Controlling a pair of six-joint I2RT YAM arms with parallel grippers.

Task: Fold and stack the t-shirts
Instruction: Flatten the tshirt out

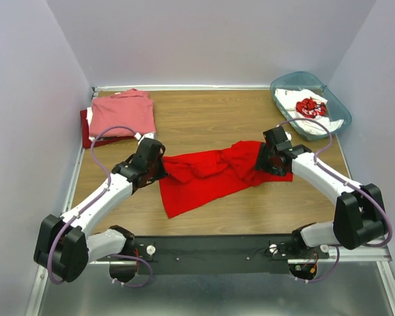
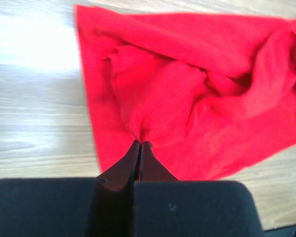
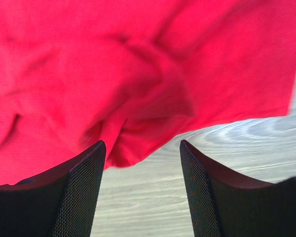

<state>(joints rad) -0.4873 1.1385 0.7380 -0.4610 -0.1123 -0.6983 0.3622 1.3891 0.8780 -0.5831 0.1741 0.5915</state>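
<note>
A bright red t-shirt [image 1: 210, 172] lies crumpled across the middle of the table. My left gripper [image 1: 159, 168] is at its left edge, shut and pinching a fold of the red cloth [image 2: 153, 98]. My right gripper [image 1: 266, 162] is open at the shirt's right edge; the red hem [image 3: 128, 143] lies just beyond its fingertips [image 3: 96, 153], over bare wood. A salmon-pink shirt [image 1: 122, 113] lies folded at the back left on a darker red one [image 1: 86, 128]. A white shirt with red print [image 1: 307, 107] sits in the teal bin.
The translucent teal plastic bin [image 1: 336, 105] stands at the back right corner. Pale walls enclose the table on the left, back and right. A black rail runs along the near edge.
</note>
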